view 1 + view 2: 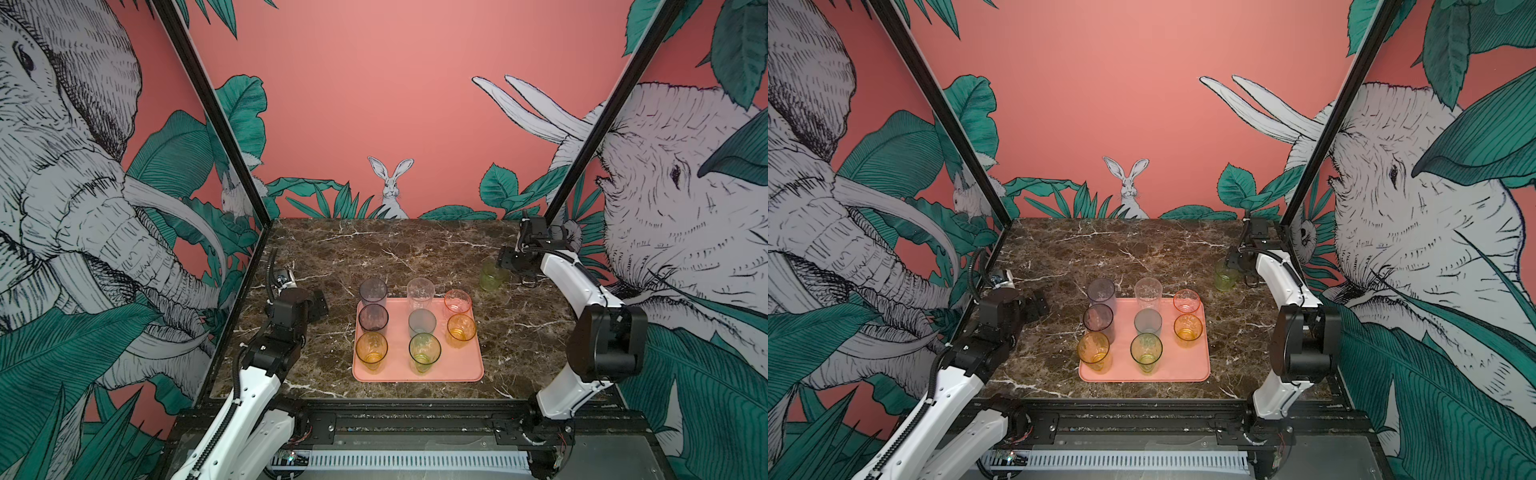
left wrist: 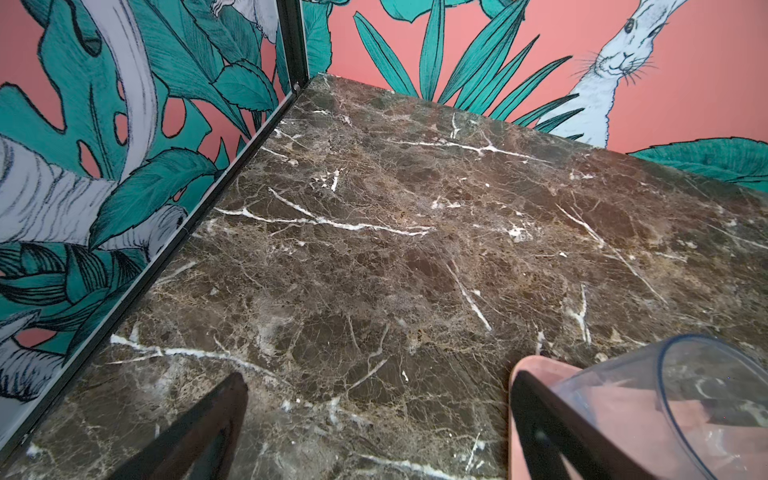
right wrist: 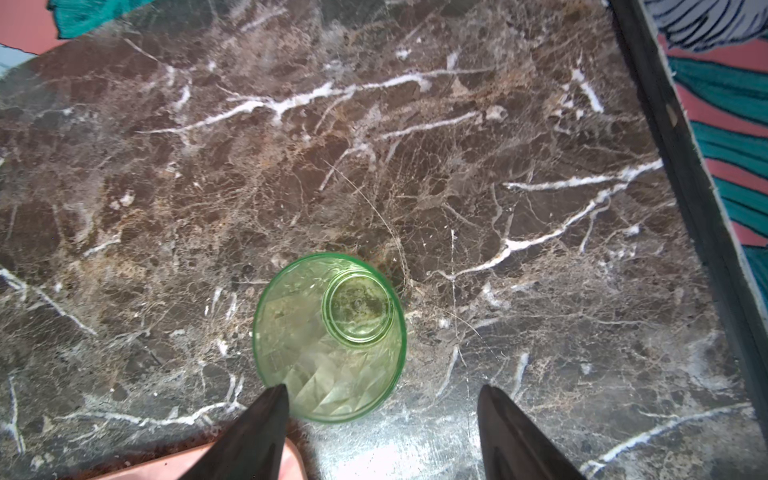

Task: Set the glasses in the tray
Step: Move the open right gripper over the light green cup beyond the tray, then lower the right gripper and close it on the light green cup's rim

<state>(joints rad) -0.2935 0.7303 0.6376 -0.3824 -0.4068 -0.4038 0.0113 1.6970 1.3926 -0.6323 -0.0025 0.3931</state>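
Green glass (image 3: 328, 336) axis vert., mouth up; L fingers (image 2: 199, 436), R fingers (image 3: 257, 432) spread, empty.

Soft, even light with faint shadows. Both top views bend at the edges. Pale glare on the surface (image 3: 386, 451) in the right wrist view.

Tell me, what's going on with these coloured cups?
Two robot arms are putting glasses into a pink tray. Eight stand in it already. One green glass sits on the marble table; the right end effector is open at it, not gripping. The left end effector is open and empty beside the tray.
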